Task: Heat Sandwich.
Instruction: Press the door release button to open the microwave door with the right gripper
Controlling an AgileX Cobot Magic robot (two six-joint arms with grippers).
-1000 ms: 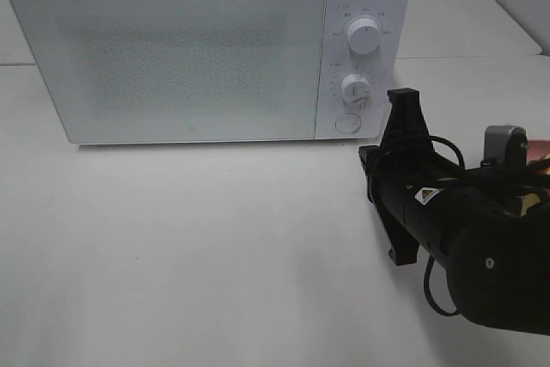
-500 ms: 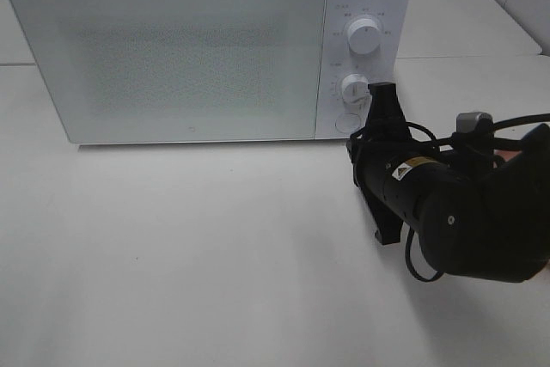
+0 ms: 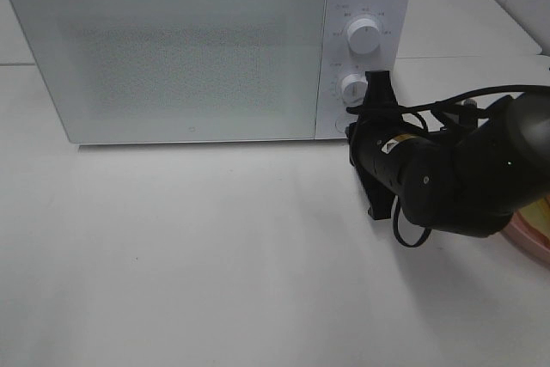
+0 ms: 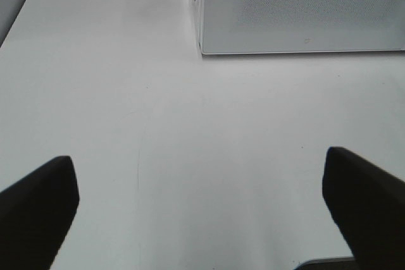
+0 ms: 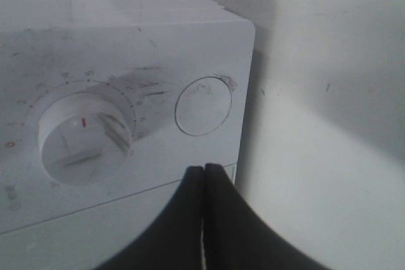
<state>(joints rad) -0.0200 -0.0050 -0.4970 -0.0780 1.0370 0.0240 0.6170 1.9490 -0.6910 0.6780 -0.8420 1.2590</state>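
The white microwave (image 3: 172,49) in front of me stands at 11 o'clock on the white table (image 3: 215,255), with its door (image 3: 180,66) closed. The control panel lies at 3 o'clock of the door. On it, the upper knob (image 3: 365,38) sits at 12 o'clock of the lower knob (image 3: 353,88). My right wrist view shows a red mark on the lower knob. A round button (image 5: 203,106) lies just beside that knob, near the cabinet's corner. The rim of a pink plate (image 3: 526,238) shows at 4 o'clock, cut off by the frame edge.

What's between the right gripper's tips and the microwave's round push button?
Nothing. In the right wrist view only a strip of the bare white front of the microwave shows between the shut right gripper and the round button.
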